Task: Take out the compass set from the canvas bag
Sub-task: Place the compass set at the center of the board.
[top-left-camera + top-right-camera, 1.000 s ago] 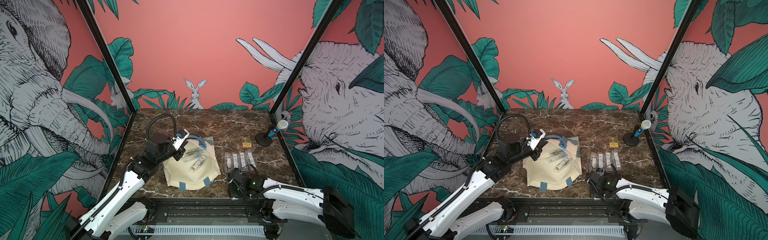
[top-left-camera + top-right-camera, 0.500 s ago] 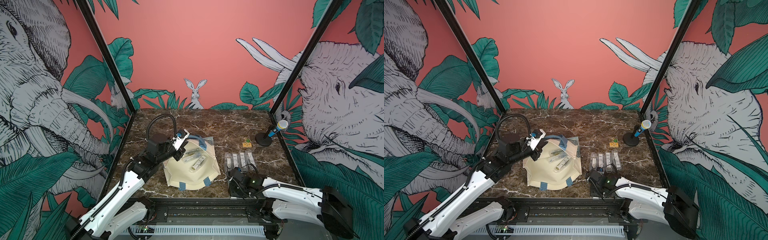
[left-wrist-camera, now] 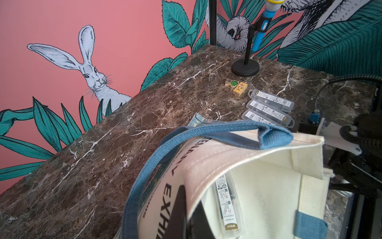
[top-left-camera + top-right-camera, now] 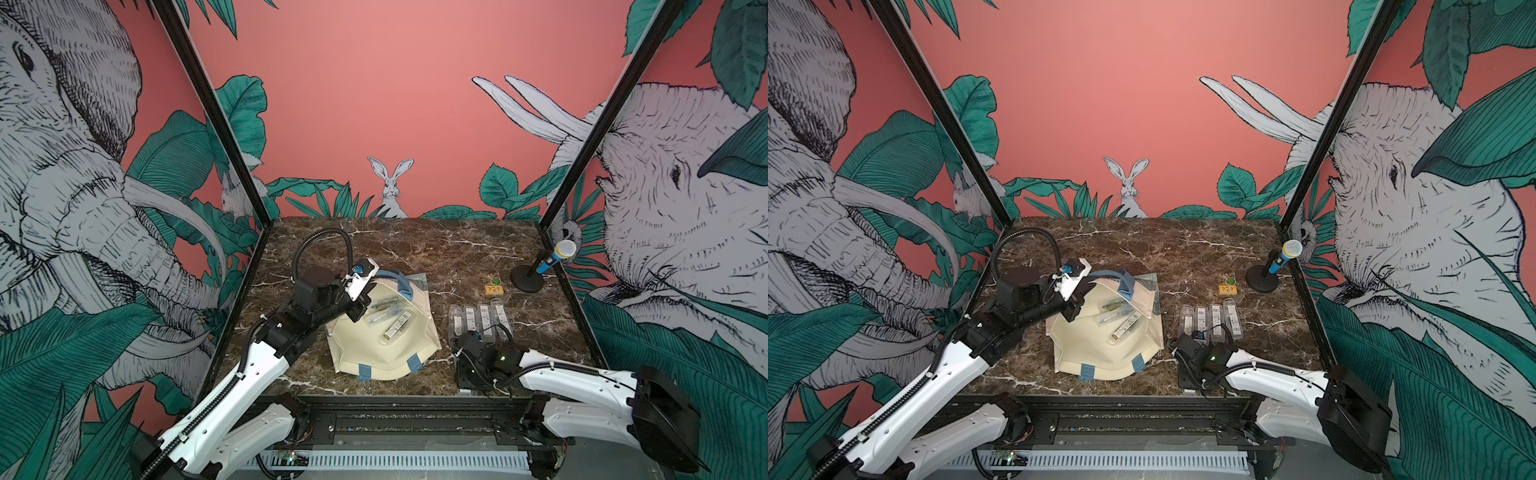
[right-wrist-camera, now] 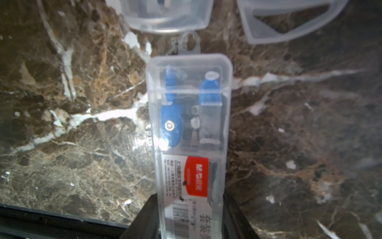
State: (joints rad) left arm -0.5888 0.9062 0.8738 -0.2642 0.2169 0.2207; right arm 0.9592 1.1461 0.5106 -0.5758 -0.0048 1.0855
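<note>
Right wrist view is showing the right claw (image 5: 187, 217) grasping a clear compass set (image 5: 189, 128) low over the counter (image 5: 72, 161), likely adding it to the four cases (image 4: 484, 318) already out; the left claw (image 4: 360, 307) is pinching the canvas bag (image 4: 376, 353) rim, propping its mouth open around three sets (image 4: 395, 326) inside

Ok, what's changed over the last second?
The right hand, with a compass case between its fingers, shifted slightly toward the row of cases. The left hand still pinches the rim of the canvas bag; the bag and everything else look unchanged.
</note>
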